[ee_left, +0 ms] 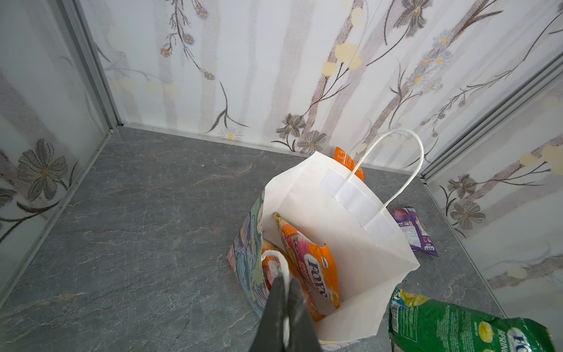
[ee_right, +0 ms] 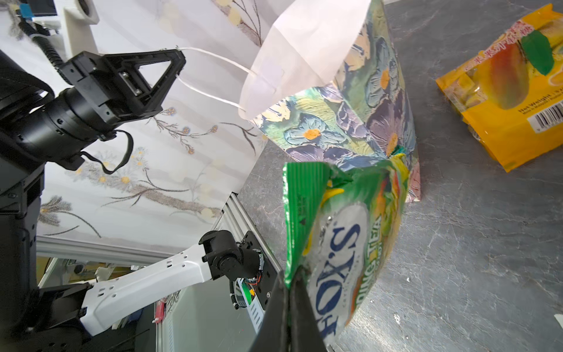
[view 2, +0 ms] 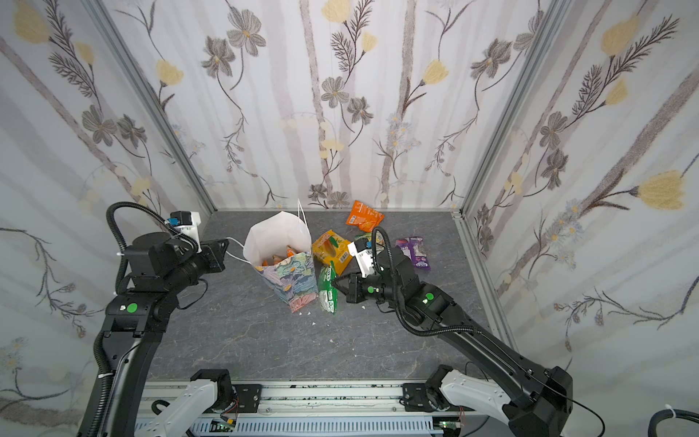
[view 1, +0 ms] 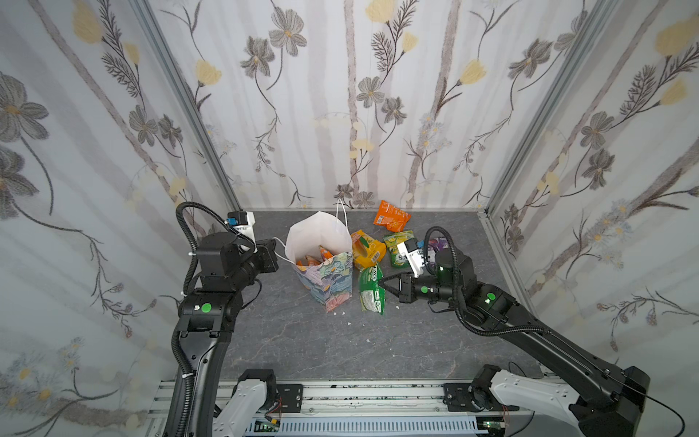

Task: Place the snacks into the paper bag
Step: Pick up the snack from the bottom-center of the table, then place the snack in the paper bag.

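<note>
L pincer (ee_left: 286,282) is clamped on the near cord handle (ee_left: 275,254) of the paper bag (view 1: 321,234) and draws it sideways off the bag, prob to keep the mouth open and the bag from tipping while the other arm loads. Bag stands upright mid surface (view 1: 302,348), mouth gaping, leaning a bit. Far handle (ee_left: 408,170) sticks up free.

R pincer (ee_right: 291,280) is pinched tight on one edge of a green packet (ee_right: 350,231). Edge grip prob so the rest dangles and can go in end-first. Packet is just beside the bag's wall on the R arm's side, not over the mouth yet. Can't tell if its far end is clear of the surface.

Snacks: at least 2 orange packets (ee_left: 316,268) already inside, on end against the bag wall, "FOX'S" readable on one. Outside: yellow packet (view 1: 367,249) just beside the bag, lone orange packet (view 1: 391,216) at the rear of the surface, green-yellow packet (view 1: 395,248) partly hidden, purple packet (view 2: 416,253) further to the R.

Look: glossy crinkly plastic. Green one has a white oval logo, edge crumpled where pinched. Bag has pastel flower print outside, plain white inside. Thin paper, likely sags if the handle is let go
</note>
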Motion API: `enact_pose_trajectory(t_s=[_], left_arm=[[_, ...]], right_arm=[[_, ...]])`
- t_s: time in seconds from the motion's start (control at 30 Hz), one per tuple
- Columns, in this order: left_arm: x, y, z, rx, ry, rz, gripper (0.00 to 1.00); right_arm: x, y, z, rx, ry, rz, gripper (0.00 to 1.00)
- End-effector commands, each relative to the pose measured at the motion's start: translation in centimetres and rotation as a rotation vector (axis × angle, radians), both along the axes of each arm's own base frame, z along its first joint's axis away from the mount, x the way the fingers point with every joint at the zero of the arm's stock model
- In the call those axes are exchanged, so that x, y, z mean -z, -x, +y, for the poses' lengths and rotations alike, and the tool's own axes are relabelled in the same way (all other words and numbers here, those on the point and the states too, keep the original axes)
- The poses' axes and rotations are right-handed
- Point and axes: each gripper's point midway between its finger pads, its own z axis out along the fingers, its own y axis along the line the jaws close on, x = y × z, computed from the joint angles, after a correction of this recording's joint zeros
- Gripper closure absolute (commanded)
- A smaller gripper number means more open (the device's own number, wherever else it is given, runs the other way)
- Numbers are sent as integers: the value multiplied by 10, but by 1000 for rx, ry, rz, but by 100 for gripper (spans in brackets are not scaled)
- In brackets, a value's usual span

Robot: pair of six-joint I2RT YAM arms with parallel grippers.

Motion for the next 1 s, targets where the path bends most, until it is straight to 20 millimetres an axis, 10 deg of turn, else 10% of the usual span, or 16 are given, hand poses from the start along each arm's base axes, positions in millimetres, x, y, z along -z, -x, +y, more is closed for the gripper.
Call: enact_pose_trajectory(t_s=[0.0,0.23,0.97], left_arm=[[-7,-3,1,0,-7,-33,100],[-11,-5,-1,9,-3,-40,100],[-1,1,1,-5,-5,-32,100]], right_arm=[[-23,4,10,-88,-11,-72,100],[-81,-8,30,-168,-15,-211,100],[-179,-43,85,-284,-157,-438,100]])
